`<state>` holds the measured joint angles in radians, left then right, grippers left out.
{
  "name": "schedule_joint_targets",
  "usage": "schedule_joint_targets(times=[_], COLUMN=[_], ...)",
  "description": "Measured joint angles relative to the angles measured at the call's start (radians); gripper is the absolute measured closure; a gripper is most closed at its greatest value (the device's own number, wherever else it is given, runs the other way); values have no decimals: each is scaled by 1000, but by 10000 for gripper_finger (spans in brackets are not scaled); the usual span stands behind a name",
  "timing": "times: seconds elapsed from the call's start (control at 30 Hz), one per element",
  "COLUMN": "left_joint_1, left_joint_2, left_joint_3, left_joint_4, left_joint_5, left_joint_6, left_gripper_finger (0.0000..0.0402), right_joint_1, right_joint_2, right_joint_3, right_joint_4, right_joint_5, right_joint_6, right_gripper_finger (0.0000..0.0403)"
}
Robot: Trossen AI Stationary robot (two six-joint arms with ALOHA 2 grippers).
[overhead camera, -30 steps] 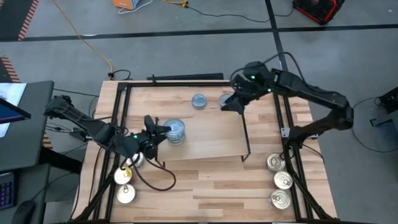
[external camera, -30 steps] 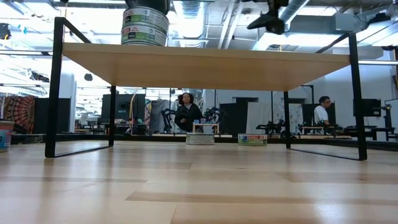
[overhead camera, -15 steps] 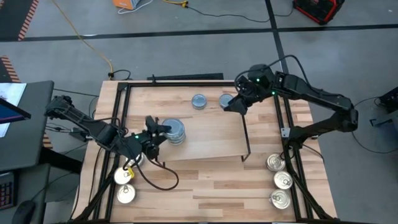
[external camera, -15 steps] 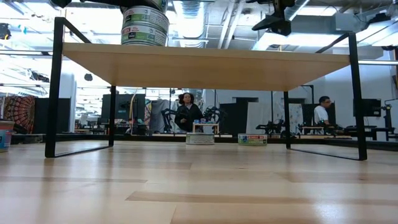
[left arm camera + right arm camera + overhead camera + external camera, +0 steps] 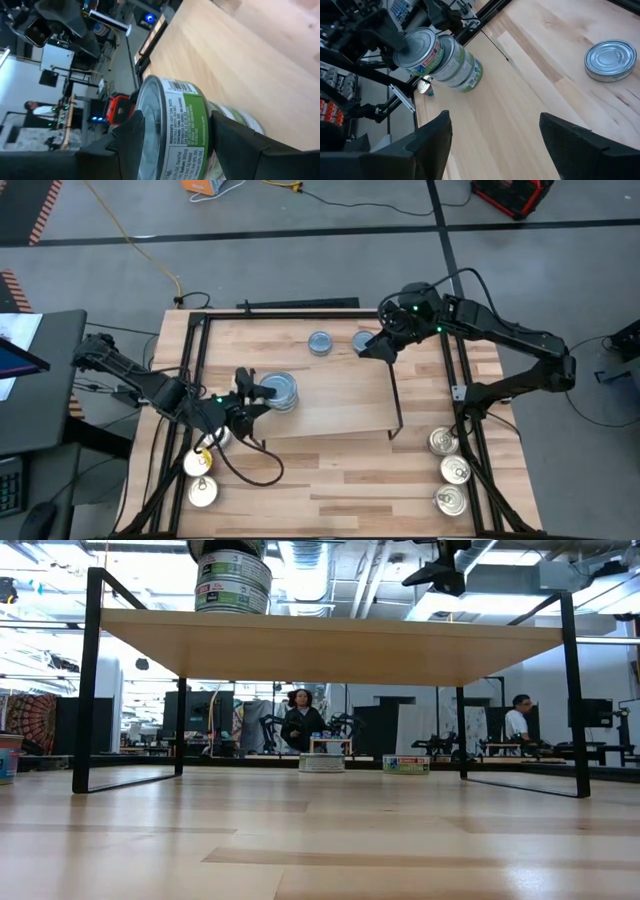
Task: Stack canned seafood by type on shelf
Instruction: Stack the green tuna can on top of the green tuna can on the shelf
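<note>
left hand (image 5: pixel 252 390): at shelf's left edge, fingers spread either side of the top tin of the stack, not clamped; left wrist view showed small gaps both sides of the tin (image 5: pixel 170 130).
right hand (image 5: pixel 371 348): over shelf's far right corner, fingers apart, holding nothing, near one loose tin.
stack (image 5: pixel 281 391): blue-grey lid tins piled on shelf top near left edge; in the right wrist view a red/blue-label tin sat on top of green-label ones (image 5: pixel 445 57).
shelf (image 5: pixel 340 405): light wood top, thin black legs, mid-desk; centre and right of top bare, lots of room there.
loose blue-grey tins: one (image 5: pixel 320 342) on desk just beyond shelf's far edge, another (image 5: pixel 362 340) beside it, partly under right hand.
silver-gold tins L: two clear by desk's near-left corner (image 5: pixel 199 463) (image 5: pixel 203 493); a third partly hidden under left arm.
silver-gold tins R: three in a row by desk's right edge (image 5: pixel 443 442) (image 5: pixel 455 471) (image 5: pixel 449 501).
desk (image 5: pixel 330 480): near half open, black frame rails along both sides.
labels: green band w/ white block of small print, "INGREDIENTS" just about readable in the left wrist view; rest too small.
low view: stack (image 5: pixel 232 580) stood upright at shelf's left end; ppl seated in room behind.
</note>
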<state>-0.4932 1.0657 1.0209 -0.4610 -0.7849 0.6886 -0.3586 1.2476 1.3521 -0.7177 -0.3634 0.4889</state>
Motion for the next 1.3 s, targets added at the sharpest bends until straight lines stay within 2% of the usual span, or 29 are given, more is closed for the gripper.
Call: schedule_joint_targets(times=[0.27,0.7,0.87,1.0,1.13,1.3], left_joint_1=[63,72,59,75,166,391], left_joint_2=[0,0,-20,-80,-157,-200], left_joint_3=[46,46,66,92,94,94], left_joint_4=[-66,-60,-55,-51,-32,4], left_joint_5=[132,157,185,250,340,405], left_joint_6=[-52,-50,-111,-182,-243,-275], left_gripper_finger=[191,191,191,191,191,191], right_joint_1=[27,32,32,32,32,23], right_joint_2=[0,0,0,1,22,90], right_joint_3=[0,0,0,0,0,0], right_joint_4=[2,1,-6,-29,-42,-47], right_joint_5=[3,26,30,125,246,264], right_joint_6=[-7,-18,-43,-99,-152,-220], right_gripper_finger=[82,82,82,82,82,82])
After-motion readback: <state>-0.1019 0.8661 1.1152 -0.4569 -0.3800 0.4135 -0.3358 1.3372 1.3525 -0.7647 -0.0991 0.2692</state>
